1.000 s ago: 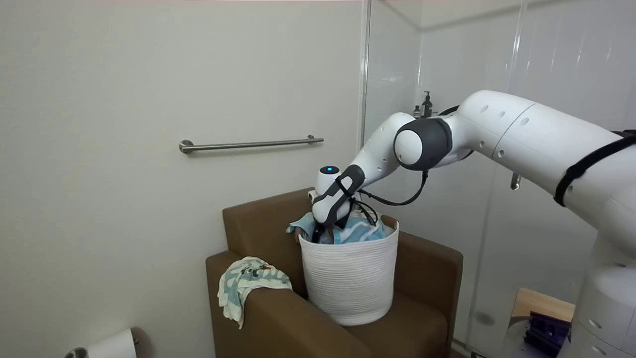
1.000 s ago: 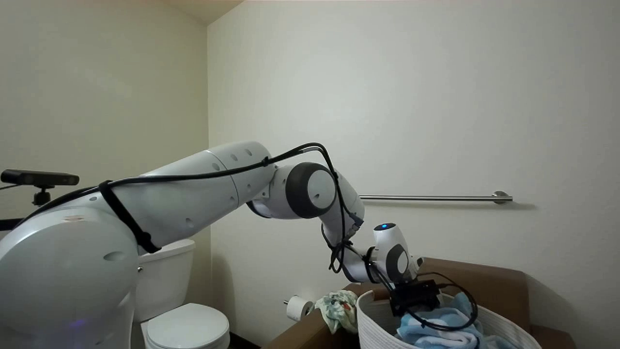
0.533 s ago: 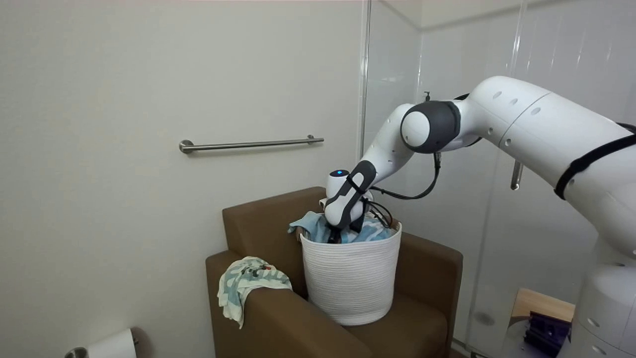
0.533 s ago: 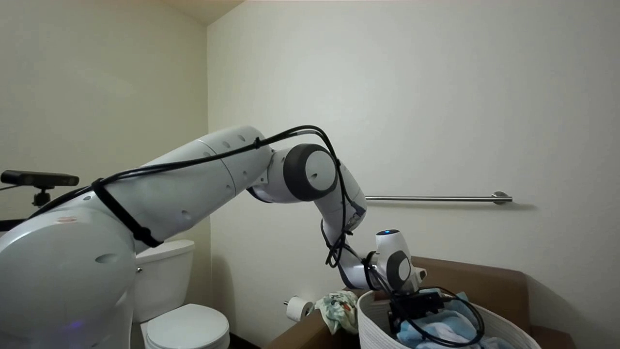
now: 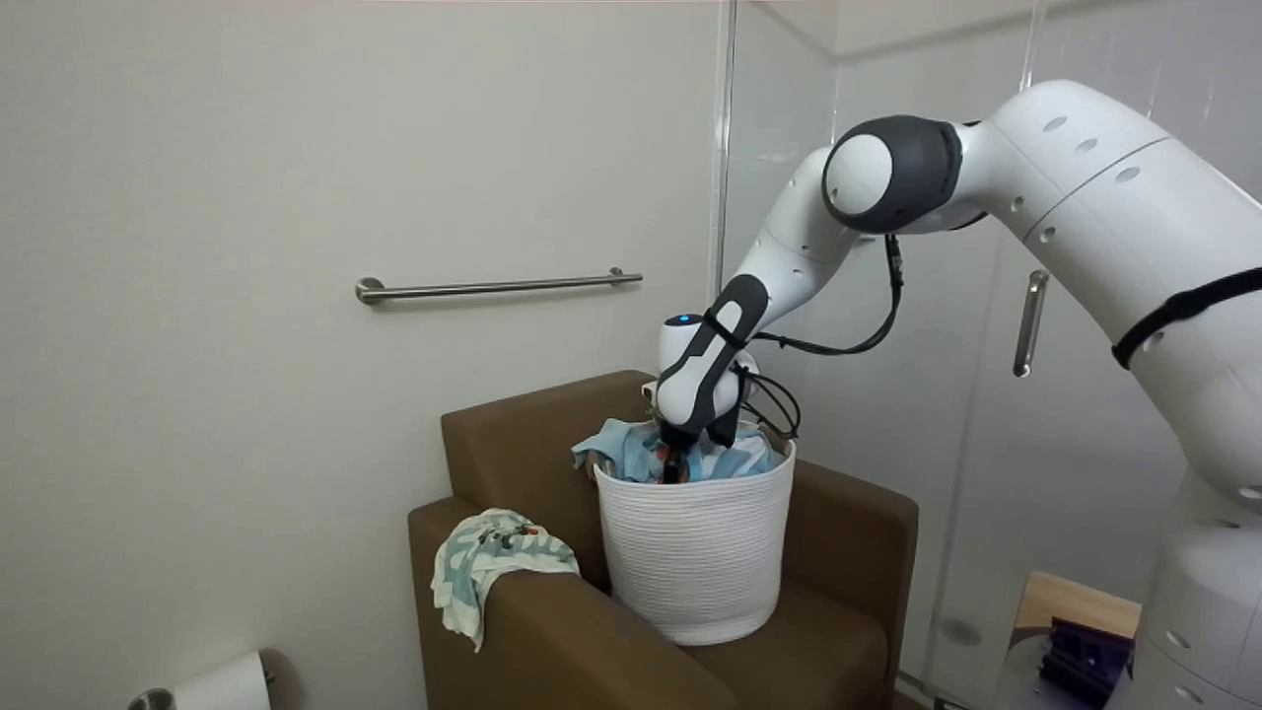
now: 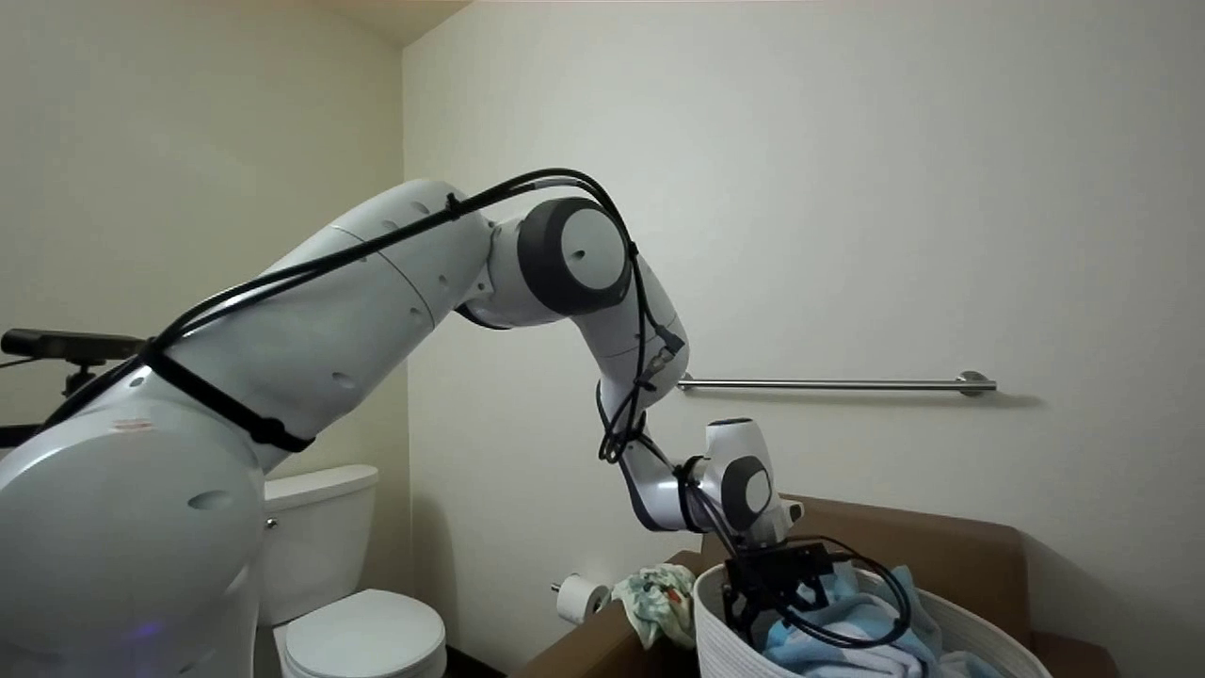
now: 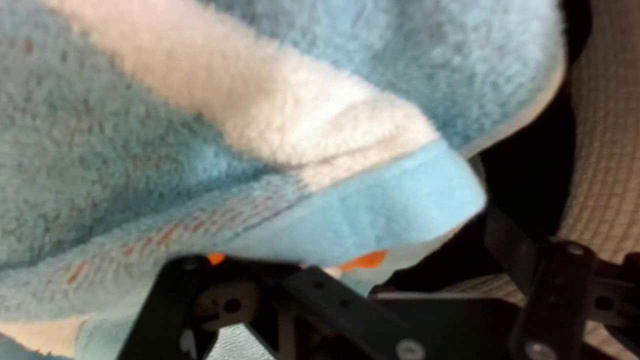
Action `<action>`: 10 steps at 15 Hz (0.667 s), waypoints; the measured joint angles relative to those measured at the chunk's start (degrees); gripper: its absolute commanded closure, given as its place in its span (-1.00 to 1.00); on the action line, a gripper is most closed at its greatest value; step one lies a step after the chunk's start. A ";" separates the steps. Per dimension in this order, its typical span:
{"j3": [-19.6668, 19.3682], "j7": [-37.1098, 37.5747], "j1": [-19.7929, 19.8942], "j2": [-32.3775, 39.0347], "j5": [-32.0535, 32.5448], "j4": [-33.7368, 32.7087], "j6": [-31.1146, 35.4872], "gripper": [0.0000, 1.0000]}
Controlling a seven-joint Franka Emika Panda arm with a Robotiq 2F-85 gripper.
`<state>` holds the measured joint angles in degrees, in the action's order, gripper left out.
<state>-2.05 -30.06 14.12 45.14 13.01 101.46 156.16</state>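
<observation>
Inside the white rope basket (image 5: 695, 567), gripper (image 7: 382, 255) stands wide at the blue-and-white towel (image 7: 310, 110); step, contact half hidden, seems pick or release, next move calling for not snagging it.

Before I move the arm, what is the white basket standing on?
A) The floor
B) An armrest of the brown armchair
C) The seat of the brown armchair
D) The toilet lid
C: an exterior view shows the bottom of the white basket resting on the seat of the brown armchair, between the armrests.
</observation>
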 measured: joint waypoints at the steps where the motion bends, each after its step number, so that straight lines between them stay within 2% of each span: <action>1: -0.03 0.34 -0.31 -1.53 0.00 1.81 0.06 -1.00; 5: -0.72 2.70 -2.34 -6.58 0.01 6.92 0.40 -1.00; 10: -2.84 6.84 -5.90 -10.38 0.27 8.64 1.96 -1.00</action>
<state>-4.88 -23.22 8.22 34.76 13.29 110.10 158.12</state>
